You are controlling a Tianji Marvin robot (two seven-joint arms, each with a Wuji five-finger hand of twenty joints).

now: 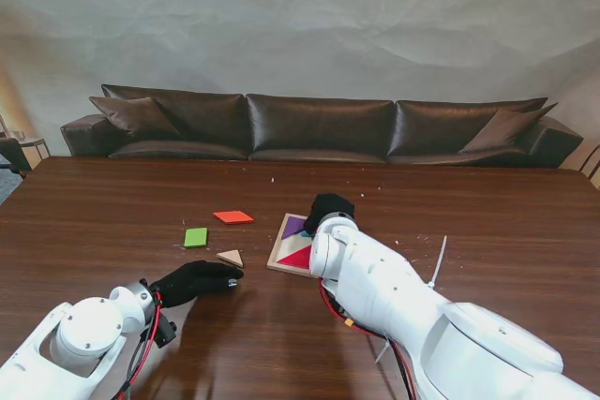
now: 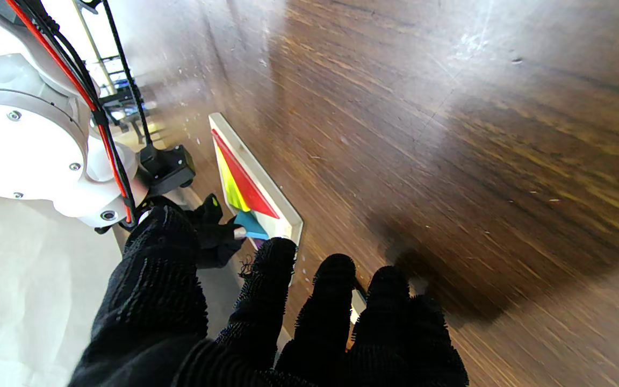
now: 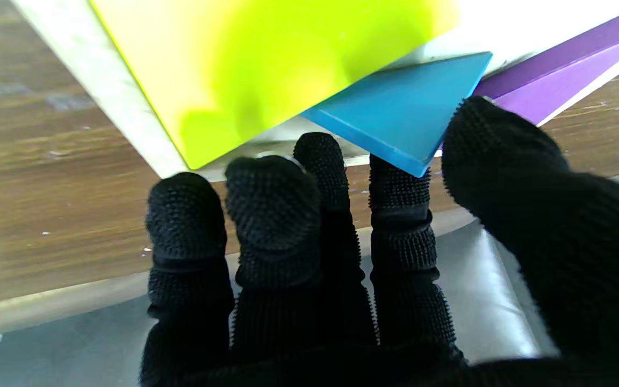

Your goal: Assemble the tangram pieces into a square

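The tangram tray (image 1: 278, 259) holds red (image 1: 298, 257), purple (image 1: 294, 225), yellow (image 3: 266, 59) and blue (image 3: 401, 110) pieces. The right hand (image 1: 328, 207) rests over its far edge, thumb and forefinger clamped on the blue piece. Just beyond the left hand (image 1: 195, 280), whose fingers are apart and hold nothing, lies a tan triangle (image 1: 231, 256); farther off lie a green square (image 1: 196, 237) and an orange parallelogram (image 1: 233, 216). No writing is legible.
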